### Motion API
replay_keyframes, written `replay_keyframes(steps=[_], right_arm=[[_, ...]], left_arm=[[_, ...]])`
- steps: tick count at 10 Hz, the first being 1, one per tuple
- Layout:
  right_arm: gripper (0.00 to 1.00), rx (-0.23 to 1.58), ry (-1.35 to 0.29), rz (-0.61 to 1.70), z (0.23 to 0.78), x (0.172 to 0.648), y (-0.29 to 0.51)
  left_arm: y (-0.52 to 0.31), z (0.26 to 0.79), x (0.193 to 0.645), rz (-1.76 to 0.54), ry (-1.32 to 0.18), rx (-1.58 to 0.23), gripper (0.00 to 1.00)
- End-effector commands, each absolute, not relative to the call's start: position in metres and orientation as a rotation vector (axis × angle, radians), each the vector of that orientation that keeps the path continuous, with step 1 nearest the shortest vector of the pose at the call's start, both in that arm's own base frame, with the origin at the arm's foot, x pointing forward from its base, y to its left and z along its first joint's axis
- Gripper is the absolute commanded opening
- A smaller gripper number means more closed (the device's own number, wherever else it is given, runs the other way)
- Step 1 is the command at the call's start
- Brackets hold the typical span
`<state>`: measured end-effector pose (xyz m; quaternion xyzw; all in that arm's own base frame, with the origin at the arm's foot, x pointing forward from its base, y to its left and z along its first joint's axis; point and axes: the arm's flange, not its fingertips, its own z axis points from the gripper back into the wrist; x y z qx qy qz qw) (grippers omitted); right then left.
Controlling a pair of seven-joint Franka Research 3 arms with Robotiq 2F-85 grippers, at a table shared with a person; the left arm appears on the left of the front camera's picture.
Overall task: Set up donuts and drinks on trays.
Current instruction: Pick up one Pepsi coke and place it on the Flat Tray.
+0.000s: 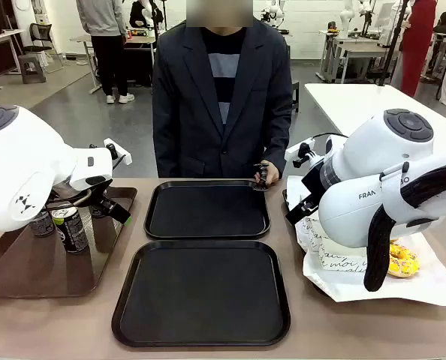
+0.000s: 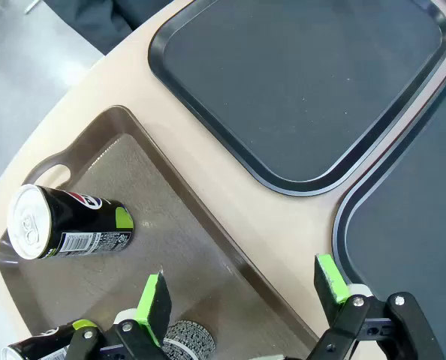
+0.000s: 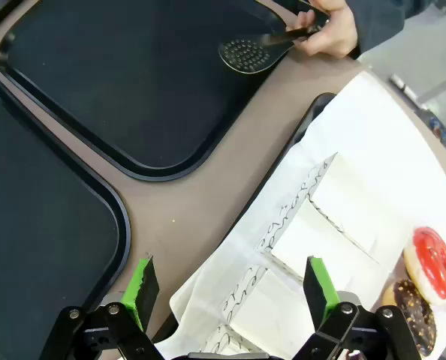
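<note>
Nothing is set up yet, judging from how things lie. The far tray [image 1: 206, 210] and the near tray [image 1: 200, 292], just on the robot's side of it, are both bare. Every drink and every donut has still to be moved.

The cans [image 1: 73, 229] stand on a brown tray [image 1: 20, 270] to the left of the far tray. The left gripper [image 2: 242, 289] hangs above that brown tray with its fingers [image 2: 155, 300] spread wide and holding nothing. The dark patterned side of one can shows low beside the left finger, so picking up a first can looks like the step in hand.

The donuts [image 3: 431, 262] lie on white paper [image 1: 433, 285] to the right of the far tray, beside empty paper sleeves [image 3: 313, 225] with script lettering. The right gripper [image 3: 230, 285] hovers over the left edge of that paper, fingers [image 3: 319, 281] apart and empty, well short of the donuts.

At the far tray's right corner on the person's side, the person's hand [image 3: 332, 30] holds a dark slotted spoon [image 3: 245, 54] whose head rests on the tray's rim.

Left to do, as I judge it: cans and donuts onto both trays on the tabletop [image 1: 305, 315].
</note>
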<state>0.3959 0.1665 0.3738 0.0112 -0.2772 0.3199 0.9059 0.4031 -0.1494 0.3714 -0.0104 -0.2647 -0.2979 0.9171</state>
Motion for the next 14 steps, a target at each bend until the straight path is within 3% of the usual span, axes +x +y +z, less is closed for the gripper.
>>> replay_keyframes(steps=[1,13,14], right_arm=[[1.00,0.023,-0.572,0.661,0.374,0.396,0.166],[1.00,0.023,-0.572,0.660,0.374,0.396,0.166],[1.00,0.081,-0.505,0.670,0.383,0.384,0.167]], left_arm=[[-0.149,0.371,0.403,-0.613,-0.545,-0.021,1.00],[-0.149,0.371,0.403,-0.613,-0.544,-0.021,1.00],[-0.147,0.383,0.392,-0.642,-0.449,-0.003,1.00]])
